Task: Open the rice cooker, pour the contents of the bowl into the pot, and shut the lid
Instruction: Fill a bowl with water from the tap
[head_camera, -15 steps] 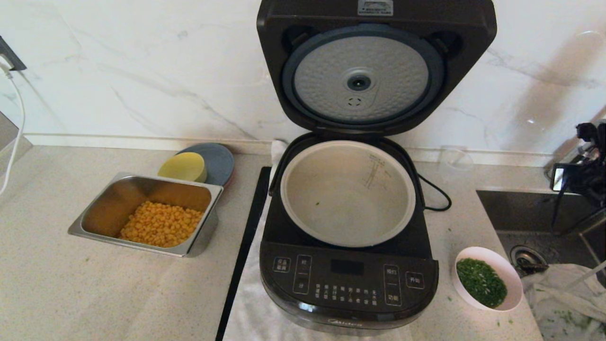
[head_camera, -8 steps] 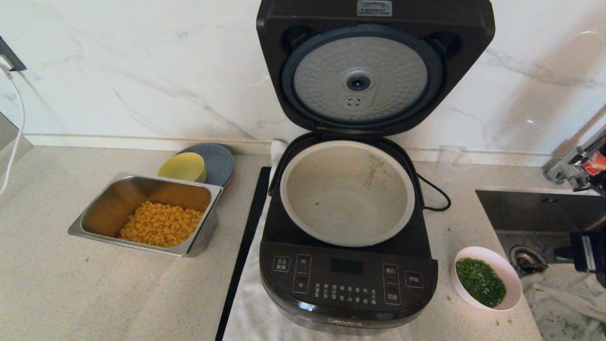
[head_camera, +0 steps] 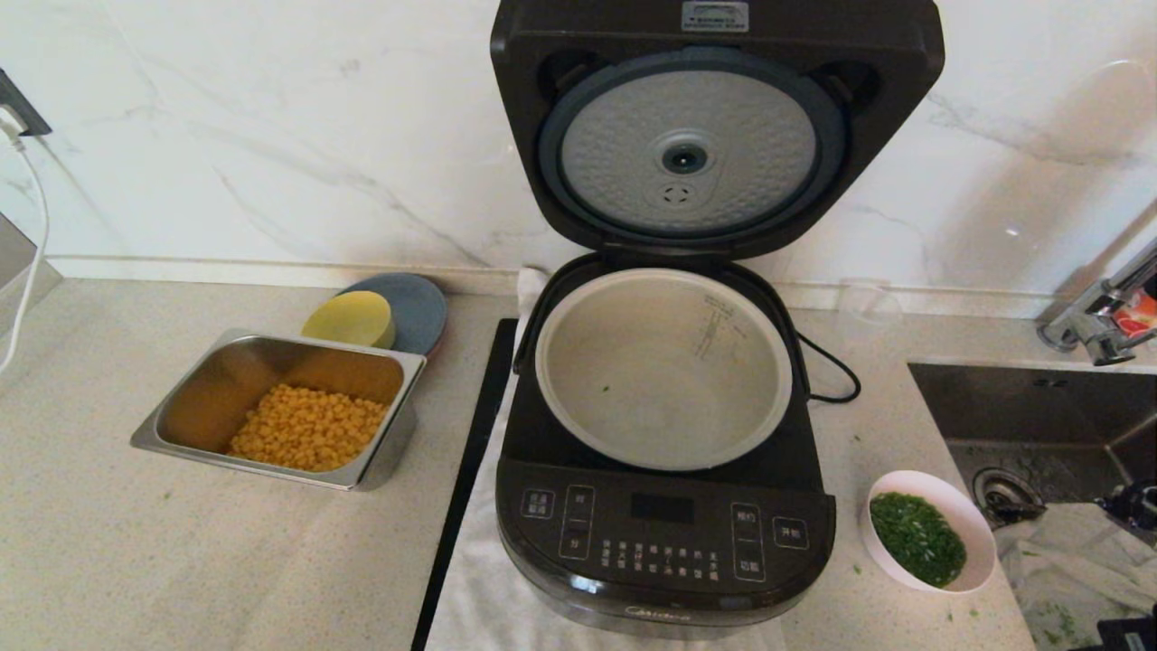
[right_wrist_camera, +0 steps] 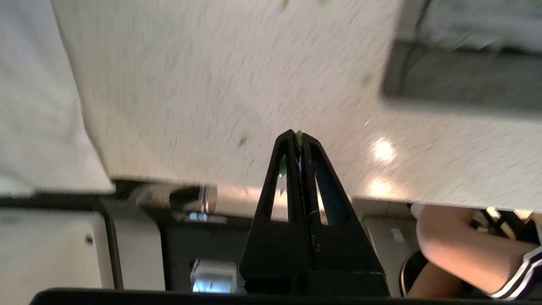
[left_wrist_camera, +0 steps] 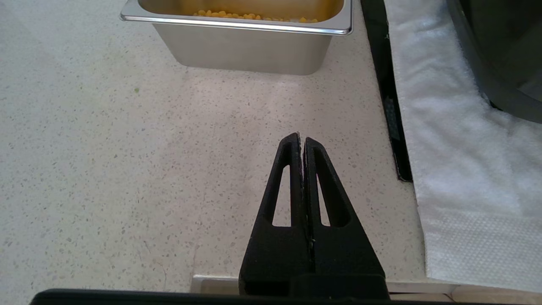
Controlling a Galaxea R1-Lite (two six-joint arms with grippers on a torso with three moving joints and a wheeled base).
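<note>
The rice cooker [head_camera: 664, 533] stands open in the middle of the counter. Its lid [head_camera: 714, 127] is upright, with the dimpled silver underside facing me. The pot [head_camera: 664, 366] inside is bare except for a speck of green. To the cooker's right sits the white bowl [head_camera: 976, 529], upright and untouched, holding the chopped green contents [head_camera: 917, 538]. My right gripper [right_wrist_camera: 298, 134] is shut, with small green bits stuck at its tips, low over the counter near its front edge. Over bare counter near the corn tray, my left gripper [left_wrist_camera: 301, 137] is shut and holds nothing.
A steel tray of corn [head_camera: 280, 411] sits left of the cooker, with a yellow dish [head_camera: 351, 318] on a grey plate [head_camera: 418, 307] behind it. A sink [head_camera: 1039, 407] with a faucet [head_camera: 1098, 321] lies at the right. White cloth [head_camera: 479, 597] lies under the cooker.
My right arm has dropped from beside the faucet at the right edge to the lower right corner, almost out of the head view. Cooker, bowl and left arm are unmoved.
</note>
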